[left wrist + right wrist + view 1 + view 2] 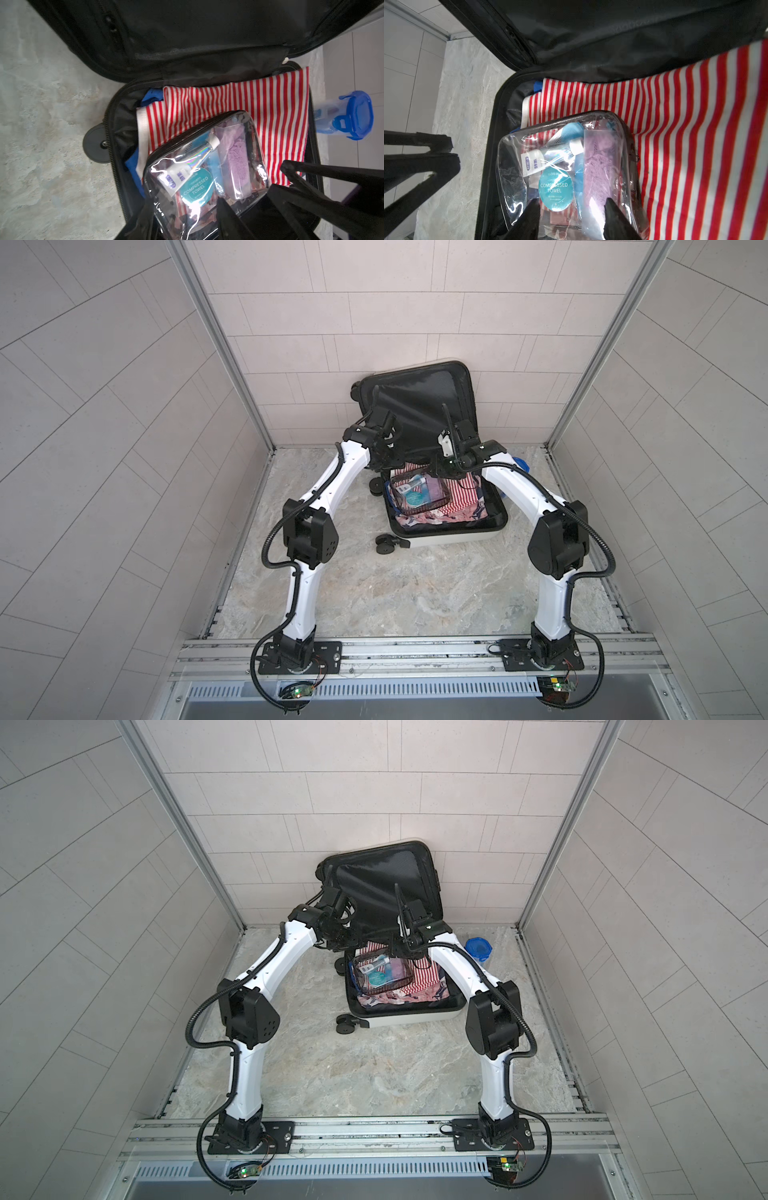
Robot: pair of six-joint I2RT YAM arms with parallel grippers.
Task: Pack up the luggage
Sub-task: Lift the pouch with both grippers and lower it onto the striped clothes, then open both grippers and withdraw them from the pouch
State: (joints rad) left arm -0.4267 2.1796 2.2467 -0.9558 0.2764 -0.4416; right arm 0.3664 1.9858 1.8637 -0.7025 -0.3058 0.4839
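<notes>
The luggage [451,537] [411,1018] lies open on the stone floor, and its black-lined lid [419,402] leans on the back wall. Red-and-white striped cloth [249,104] [685,124] fills the lower half. On the cloth rests a clear toiletry pouch [417,494] [380,975] [207,166] [564,166]. My left gripper [187,220] [384,458] hangs open just above the pouch. My right gripper [572,216] [442,466] also stands open over the pouch, with a finger to each side of the round teal towel pack. Neither holds anything.
A blue-lidded clear container [478,948] [353,116] stands on the floor to the right of the luggage, near the back wall. Black wheels [384,543] stick out on the luggage's left side. Tiled walls close in the back and both sides.
</notes>
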